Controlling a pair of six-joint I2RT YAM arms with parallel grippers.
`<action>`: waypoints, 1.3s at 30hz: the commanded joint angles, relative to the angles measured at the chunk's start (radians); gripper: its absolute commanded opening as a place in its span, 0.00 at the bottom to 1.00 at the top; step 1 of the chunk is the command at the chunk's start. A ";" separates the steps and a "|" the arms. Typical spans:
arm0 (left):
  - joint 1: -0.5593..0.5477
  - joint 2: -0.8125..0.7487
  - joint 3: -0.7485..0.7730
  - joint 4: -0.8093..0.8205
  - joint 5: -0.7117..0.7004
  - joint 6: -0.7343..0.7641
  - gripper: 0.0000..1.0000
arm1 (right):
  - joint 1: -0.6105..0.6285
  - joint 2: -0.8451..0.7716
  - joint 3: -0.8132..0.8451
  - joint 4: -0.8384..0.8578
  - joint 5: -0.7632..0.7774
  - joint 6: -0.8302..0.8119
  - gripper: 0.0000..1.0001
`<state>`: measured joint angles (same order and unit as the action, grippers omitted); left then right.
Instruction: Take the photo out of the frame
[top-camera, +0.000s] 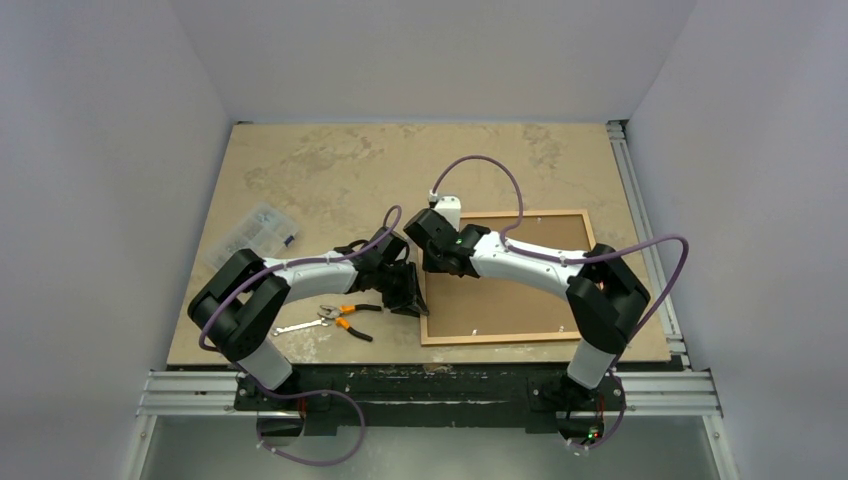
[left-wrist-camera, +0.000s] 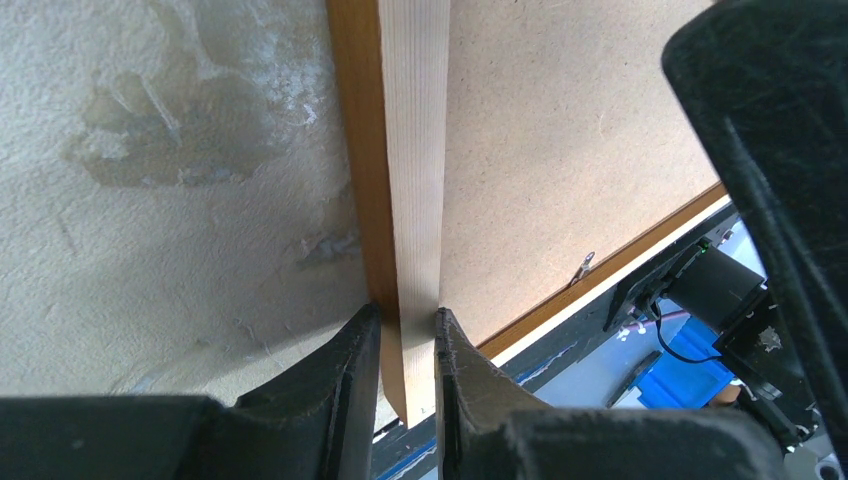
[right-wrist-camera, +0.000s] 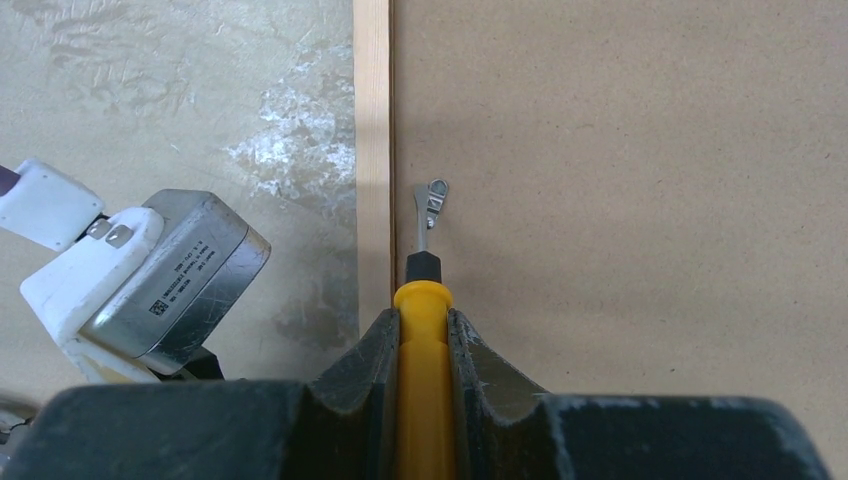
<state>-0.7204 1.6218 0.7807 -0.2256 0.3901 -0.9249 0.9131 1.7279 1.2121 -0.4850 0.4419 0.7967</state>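
Photo (top-camera: 500, 300): face down in the frame (top-camera: 497, 338) on the right half of the worktop (top-camera: 330, 170); we see only its brown board back
Left jaws: narrowly parted, clamped across the frame's left rail near its near corner
Right jaws: closed tight around a yellow screwdriver (right-wrist-camera: 423, 400); its tip sits at a metal tab (right-wrist-camera: 432, 195) on the board, just beside that rail
Handling: we judge the board light, stiff and flat, apt to crease if levered hard; the print face could scratch
Hold: we would turn every tab aside, then lift the board at a freed edge, never prying mid-panel
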 joint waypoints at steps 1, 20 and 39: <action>-0.004 0.030 -0.026 -0.072 -0.104 0.020 0.00 | -0.005 -0.010 0.007 -0.107 -0.024 0.030 0.00; 0.001 0.031 -0.023 -0.080 -0.116 0.023 0.00 | -0.006 -0.026 -0.014 -0.156 -0.135 0.049 0.00; 0.001 -0.050 -0.020 -0.053 -0.099 0.069 0.08 | -0.045 -0.302 -0.144 -0.058 -0.123 0.012 0.00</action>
<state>-0.7254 1.6077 0.7807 -0.2298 0.3687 -0.9154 0.9001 1.5120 1.1347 -0.5854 0.3225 0.8177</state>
